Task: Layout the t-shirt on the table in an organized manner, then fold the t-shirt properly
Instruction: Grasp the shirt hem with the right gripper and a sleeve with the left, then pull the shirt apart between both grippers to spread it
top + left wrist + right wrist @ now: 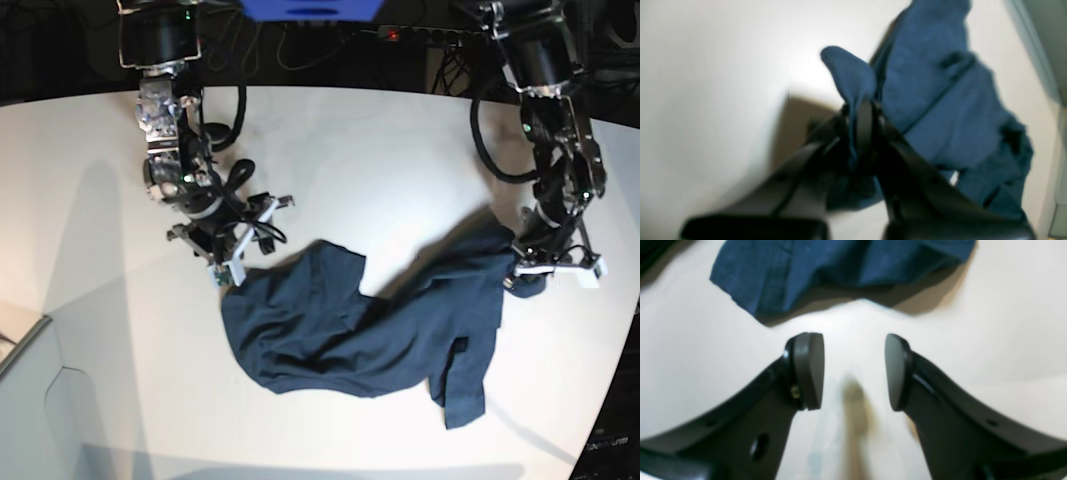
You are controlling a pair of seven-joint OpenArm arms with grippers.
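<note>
T-shirt (360, 335) still crumpled, lying across middle-to-near part of the table (380, 150), bunched in diagonal ridge running toward the table's right-hand edge as base view shows it. One end lifted off surface at that side; other end flat-ish nr the opposite arm. Collar and label not identifiable; sleeves hard to tell apart from folds.

Left gripper (860, 110): closed on a pinch of t-shirt fabric, a blue tip poking up past the jaws, rest of cloth trailing away over table. Wrist view blurred, so exact part held (hem, sleeve, shoulder) can't be told.

Right gripper (853, 371): jaws apart, nothing between pads (810, 370), hovering over bare table just short of a t-shirt edge (750, 303). Not touching cloth.

Step in hand, probably: spreading shirt flat, w/ second grasp needed. To do well:
- Close the free gripper on the nearest corner only, single layer if poss, not a wad.
- Approach low, pads either side of the edge, so cloth slides between rather than gets pushed away.
- Once both ends held, pull apart along table's long direction, lift enough to let folds drop out, then lay down away from the curved edge.
- Keep tension even; uneven pull likely to twist body of shirt.

Risk: thin pinch on left side may slip under tension. Layout stage early; folding not begun.
</note>
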